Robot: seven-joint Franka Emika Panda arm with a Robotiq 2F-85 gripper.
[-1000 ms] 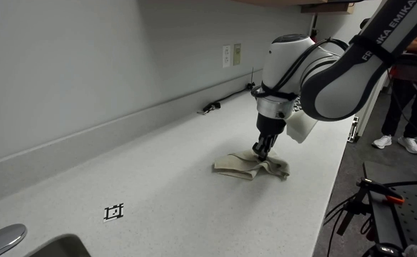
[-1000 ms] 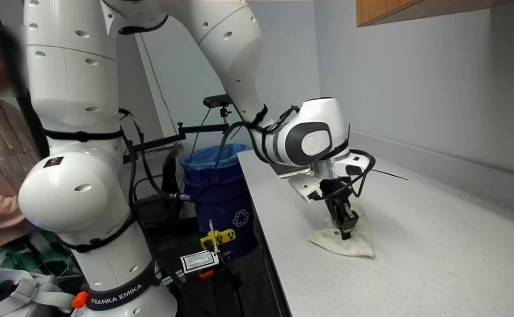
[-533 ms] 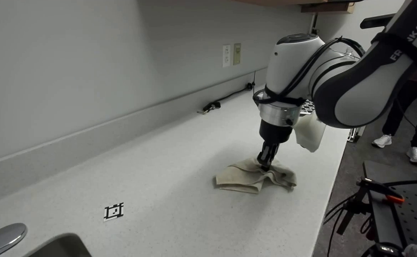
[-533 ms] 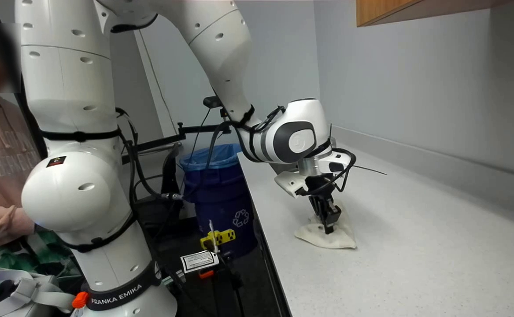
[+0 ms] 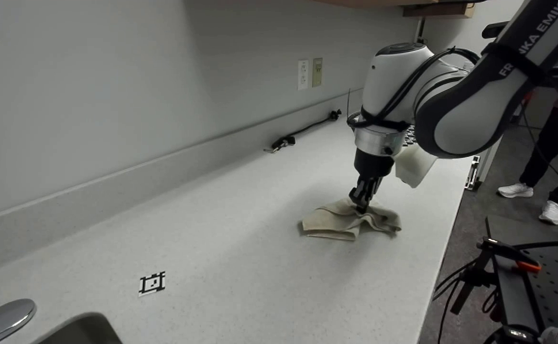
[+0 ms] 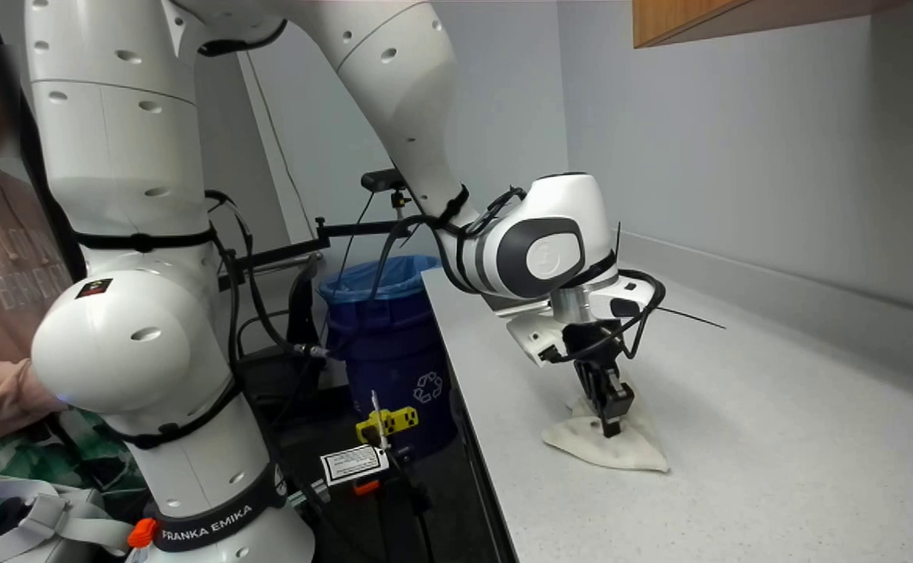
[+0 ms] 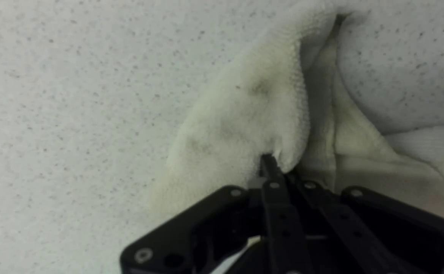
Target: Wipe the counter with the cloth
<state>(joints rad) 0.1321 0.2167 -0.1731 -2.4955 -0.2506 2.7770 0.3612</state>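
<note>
The cloth (image 5: 329, 225) is off-white, crumpled and folded, and lies on the white speckled counter (image 5: 240, 272). It shows in both exterior views (image 6: 636, 452), and in the wrist view (image 7: 241, 110) it has a few dark smudges. My gripper (image 5: 362, 208) points down into the middle of the cloth and is shut on a pinched fold of it. In the wrist view the fingers (image 7: 282, 169) are close together with the fold between them; the right fingertip is mostly hidden by cloth. The cloth spreads out on both sides of the fingers and rests on the counter.
A wall with a backsplash (image 5: 130, 179) runs along the back. A black cable with a clip (image 5: 283, 142) lies against it. A printed marker (image 5: 152, 284), a faucet (image 5: 4, 319) and a sink (image 5: 85, 330) are at the near left. A blue bin (image 6: 386, 344) stands beyond the counter's edge.
My gripper has dragged the cloth along the counter, first one way and then back. It now sits slightly right of its place one second ago in an exterior view. The grip has stayed shut.
</note>
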